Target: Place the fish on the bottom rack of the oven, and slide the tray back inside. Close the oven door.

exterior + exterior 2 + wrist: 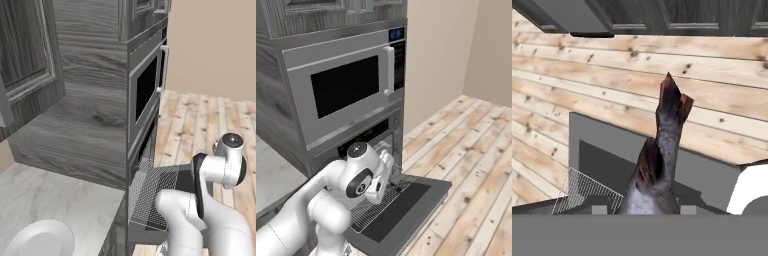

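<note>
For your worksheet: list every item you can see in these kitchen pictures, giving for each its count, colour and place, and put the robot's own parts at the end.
fish: one, dark grey, held in the gripper above the open oven door.
bottom rack: one, grey wire mesh, pulled out over the door.
oven door: one, dark grey, dropped open.
oven: one, dark grey, below the microwave.
microwave: one, silver, black window, above the oven.
plate: one, white, on the marble counter.
cabinet side: one, grey wood, beside the oven.
floor: light wood planks.
arm: one, white.
gripper: one, shut on the fish.
</note>
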